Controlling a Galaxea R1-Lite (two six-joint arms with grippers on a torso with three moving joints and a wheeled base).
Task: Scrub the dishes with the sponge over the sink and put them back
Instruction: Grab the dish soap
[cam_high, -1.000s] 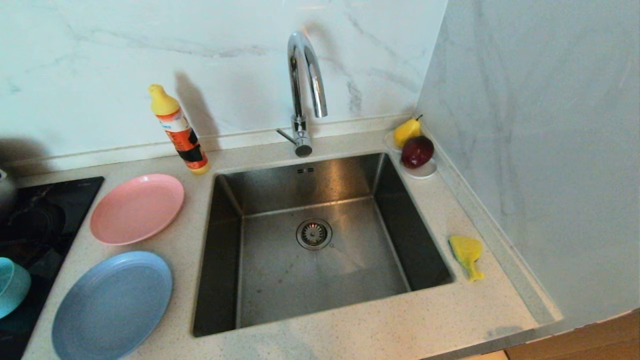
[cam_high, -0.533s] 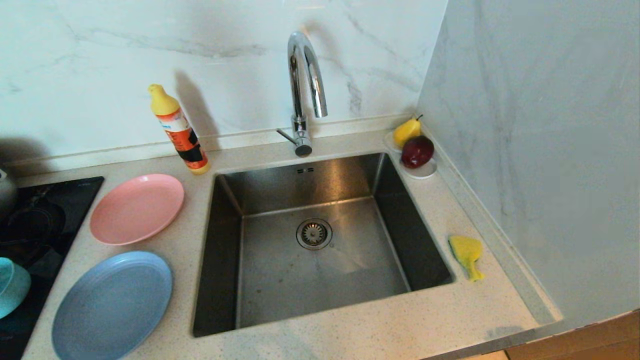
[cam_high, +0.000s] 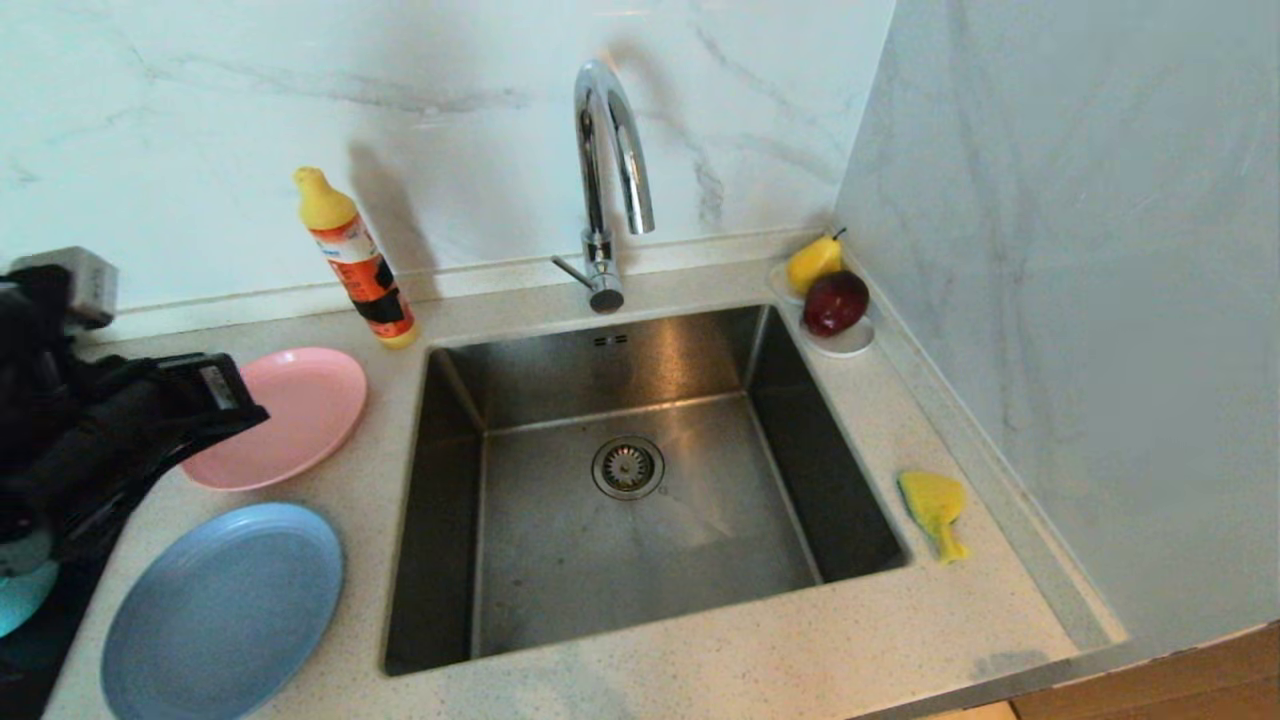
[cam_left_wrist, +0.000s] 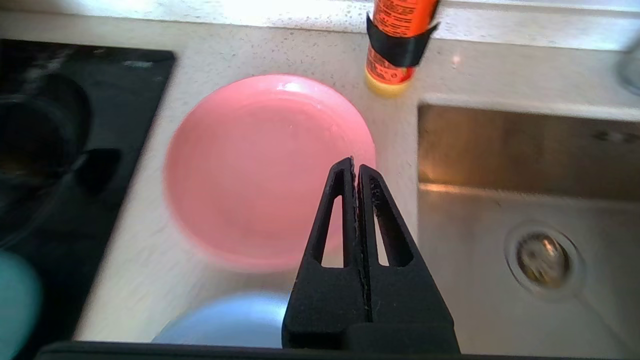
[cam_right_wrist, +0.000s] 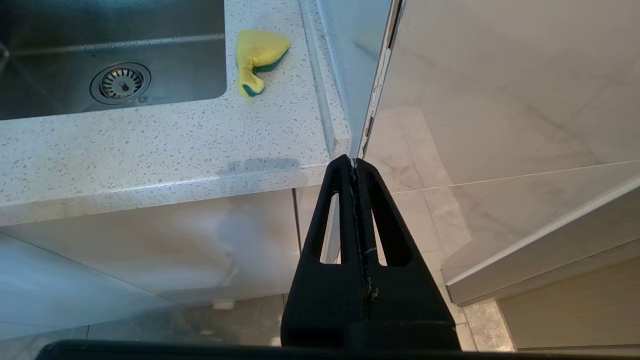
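— Where's the left gripper (cam_left_wrist: 355, 167) right now?

— Up over the counter on the left side of the sink (cam_high: 480, 620), above the near edge of the pink plate (cam_high: 300, 410). Its two black fingers are pressed flat together, nothing between them, and the tips hang above the plate without touching it.

— And the other dishes?

— The light-blue plate (cam_high: 225, 610) lies flat just in front of the pink one, also left of the sink. The teal bowl (cam_high: 22, 598) is further left again, mostly hidden behind the arm, sitting at the edge of the black hob (cam_left_wrist: 60, 125).

— What about the right gripper (cam_right_wrist: 354, 162)?

— Hanging low off the front right corner of the worktop (cam_right_wrist: 150, 150), just above counter height, in front of the cupboard. Fingers closed tight there too, empty.

— The sponge?

— Yellow, with its green layer showing at the edge. The sponge (cam_high: 935, 508) lies on the counter just right of the sink, near the side wall, well apart from both grippers.

— Anything else around the sink?

— The chrome tap (cam_high: 608, 180) arches over its back rim. An orange bottle (cam_high: 358, 260) with a yellow cap stands behind its back left corner, close to the pink plate. At the back right corner a white saucer (cam_high: 848, 345) holds a pear (cam_high: 812, 262) and a dark red apple (cam_high: 835, 302). The basin itself shows only its drain (cam_high: 628, 467).
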